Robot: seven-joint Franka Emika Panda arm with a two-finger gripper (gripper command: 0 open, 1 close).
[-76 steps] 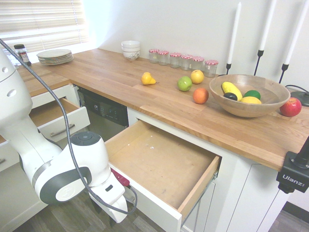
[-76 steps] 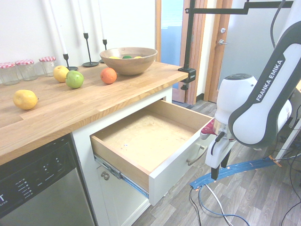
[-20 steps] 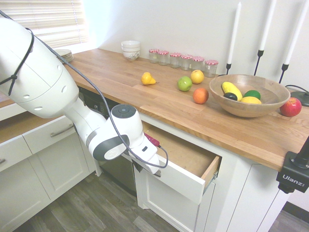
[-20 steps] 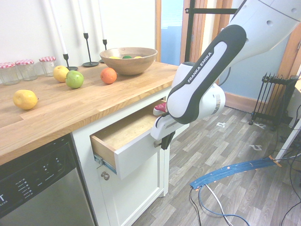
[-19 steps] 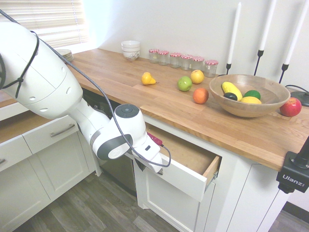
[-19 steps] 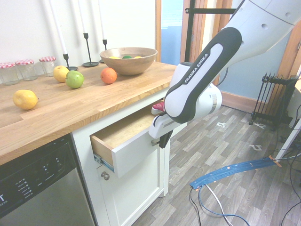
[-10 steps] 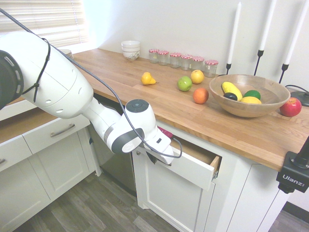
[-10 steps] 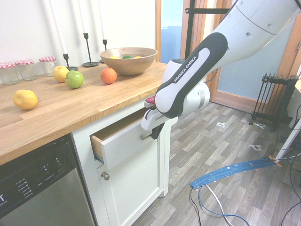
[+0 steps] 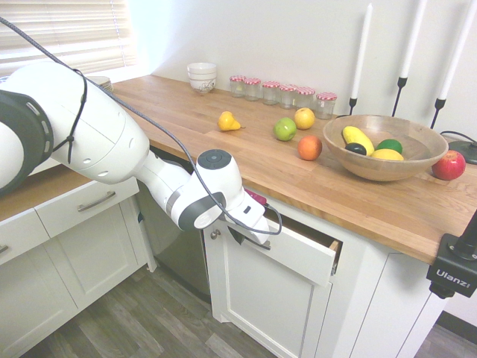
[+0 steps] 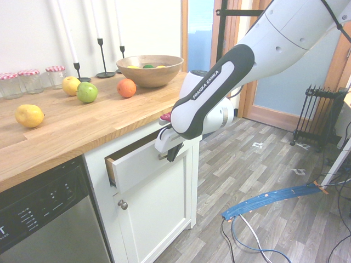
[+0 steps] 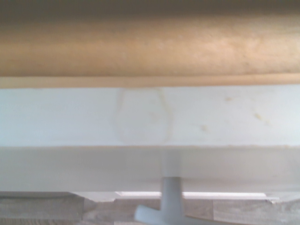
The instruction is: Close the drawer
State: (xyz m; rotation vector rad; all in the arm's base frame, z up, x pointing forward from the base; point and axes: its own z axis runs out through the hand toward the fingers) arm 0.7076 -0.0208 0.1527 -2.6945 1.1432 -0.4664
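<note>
The drawer (image 9: 298, 253) sits under the counter (image 9: 223, 145), nearly shut, a narrow gap left. The hand (image 9: 250, 237), fingers pinched together and holding nothing, presses its white front by the handle (image 10: 163, 156). It could slide off the smooth face, leaving the gap.

The white arm reaches out low and bends at the wrist. The gripper (image 10: 171, 154) points steeply down, its dark fingers (image 9: 240, 237) pressed together.
</note>
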